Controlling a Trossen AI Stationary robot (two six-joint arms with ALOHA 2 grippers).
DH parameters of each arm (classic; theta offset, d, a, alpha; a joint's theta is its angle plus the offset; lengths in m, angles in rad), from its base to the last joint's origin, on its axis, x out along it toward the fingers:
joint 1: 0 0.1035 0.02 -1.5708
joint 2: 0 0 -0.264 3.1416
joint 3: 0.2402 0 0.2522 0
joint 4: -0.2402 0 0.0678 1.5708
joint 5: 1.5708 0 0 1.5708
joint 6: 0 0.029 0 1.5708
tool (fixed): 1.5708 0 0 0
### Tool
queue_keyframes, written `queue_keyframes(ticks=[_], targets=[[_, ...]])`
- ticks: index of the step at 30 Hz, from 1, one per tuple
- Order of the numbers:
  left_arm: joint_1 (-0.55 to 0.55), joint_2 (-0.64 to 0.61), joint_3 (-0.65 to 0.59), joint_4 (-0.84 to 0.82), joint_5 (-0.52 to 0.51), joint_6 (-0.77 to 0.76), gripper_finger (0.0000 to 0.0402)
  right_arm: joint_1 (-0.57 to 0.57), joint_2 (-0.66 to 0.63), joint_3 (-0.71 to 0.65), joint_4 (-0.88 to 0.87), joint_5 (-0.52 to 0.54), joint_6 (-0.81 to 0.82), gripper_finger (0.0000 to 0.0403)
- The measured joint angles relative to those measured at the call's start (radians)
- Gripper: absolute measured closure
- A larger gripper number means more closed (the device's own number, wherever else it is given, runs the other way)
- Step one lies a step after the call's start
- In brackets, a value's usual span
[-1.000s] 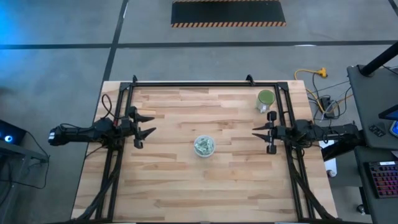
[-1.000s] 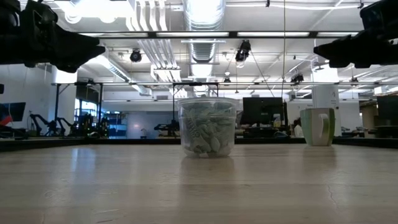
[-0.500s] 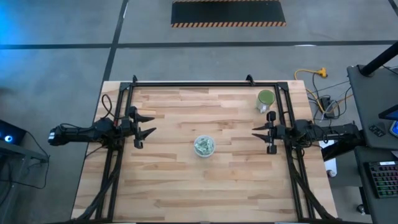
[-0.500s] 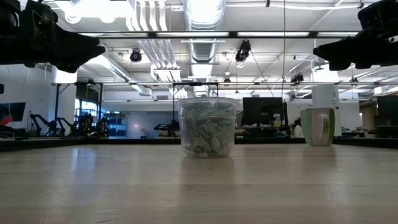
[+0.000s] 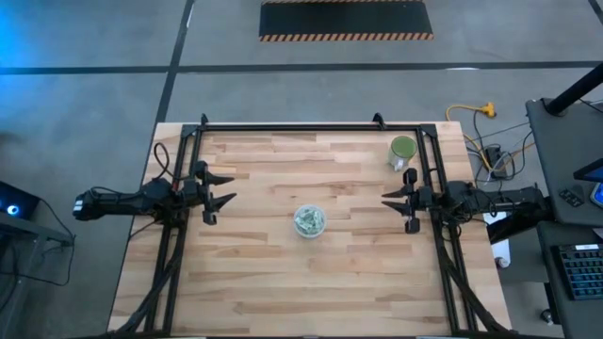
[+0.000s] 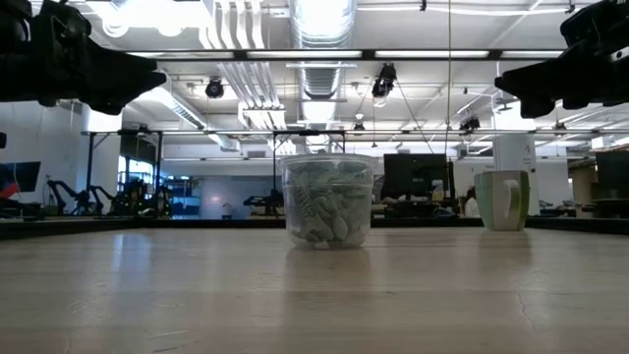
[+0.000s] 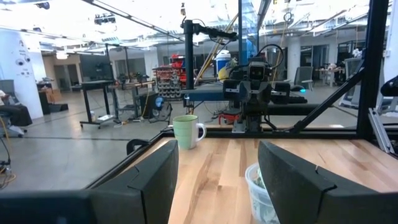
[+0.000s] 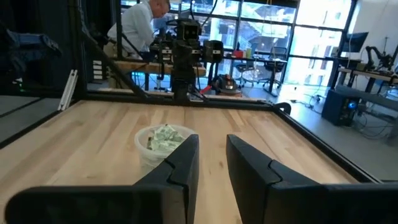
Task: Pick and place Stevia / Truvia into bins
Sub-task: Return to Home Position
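Left gripper (image 5: 231, 188) and right gripper (image 5: 388, 200) are hovering empty, fingers parted, well to either side of the round clear plastic cup (image 5: 309, 221) of pale-green paper packets (image 6: 327, 211); homing likely wants slow, level retreats.

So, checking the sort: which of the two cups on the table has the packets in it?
The clear round container mid-table, stuffed with pale green packets; the green mug stands apart, beside the right gripper.

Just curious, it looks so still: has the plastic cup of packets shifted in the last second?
No. The cup keeps the same spot relative to the green mug.
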Motion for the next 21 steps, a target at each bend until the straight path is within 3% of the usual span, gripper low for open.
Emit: queue_keyframes(ticks=[21], targets=[[0.000, 0.015, 0.002, 0.008, 0.000, 0.000, 0.0197, 0.000, 0.001, 0.000, 0.001, 0.001, -0.003, 0.0335]])
